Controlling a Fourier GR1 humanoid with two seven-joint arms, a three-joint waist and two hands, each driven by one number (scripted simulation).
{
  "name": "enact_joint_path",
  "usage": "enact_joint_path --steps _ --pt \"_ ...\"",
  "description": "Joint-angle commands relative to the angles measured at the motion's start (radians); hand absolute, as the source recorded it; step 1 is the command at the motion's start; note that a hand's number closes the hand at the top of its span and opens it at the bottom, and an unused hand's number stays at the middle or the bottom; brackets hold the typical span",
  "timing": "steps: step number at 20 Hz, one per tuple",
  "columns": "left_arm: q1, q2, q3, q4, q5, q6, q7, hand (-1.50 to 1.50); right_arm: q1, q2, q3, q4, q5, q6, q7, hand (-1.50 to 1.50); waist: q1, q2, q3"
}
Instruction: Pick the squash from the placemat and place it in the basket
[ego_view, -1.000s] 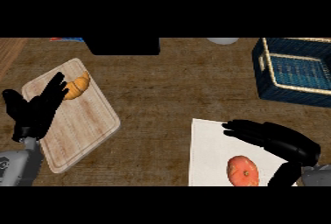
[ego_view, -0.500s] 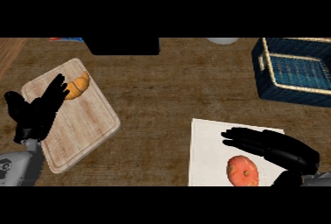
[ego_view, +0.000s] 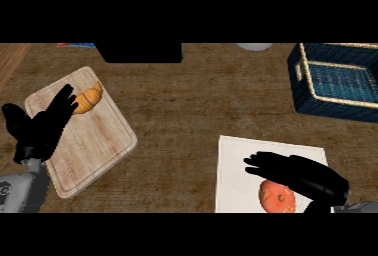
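The counter (ego_view: 192, 100) looks rough, mottled brown — matt; the cutting board (ego_view: 96, 145) is pale grained wood; the basket (ego_view: 336, 82) is dark blue weave with straw-coloured rims; the placemat (ego_view: 244, 160) is plain white — smooth, matt.

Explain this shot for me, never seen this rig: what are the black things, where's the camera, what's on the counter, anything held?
One view, from the robot's head, looking steeply down at a brown counter. The black shapes are its two hands on grey forearms. The left hand rests open at the left, over a wooden cutting board that carries a croissant. The right hand hovers open, fingers together, above an orange squash on a white placemat. A dark blue basket sits at the upper right. Nothing is held yet.
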Motion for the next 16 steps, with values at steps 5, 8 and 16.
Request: enact_joint_path --steps 5,8,16 --pt "-0.012 -0.007 0.011 0.033 -0.035 -0.006 -0.03 0.0 0.004 0.042 0.098 0.055 0.185 -0.12 -0.07 1.5 0.0 0.001 0.0" --pt "-0.021 -0.019 0.019 0.009 -0.023 0.0 0.016 0.0 0.022 0.057 0.1 0.007 0.189 -0.07 -0.044 1.5 -0.001 0.0 0.0" --pt "0.036 -0.055 0.005 0.01 -0.05 0.012 -0.046 0.0 0.083 0.061 0.067 -0.036 0.211 -0.089 0.002 1.5 -0.004 -0.001 -0.001"
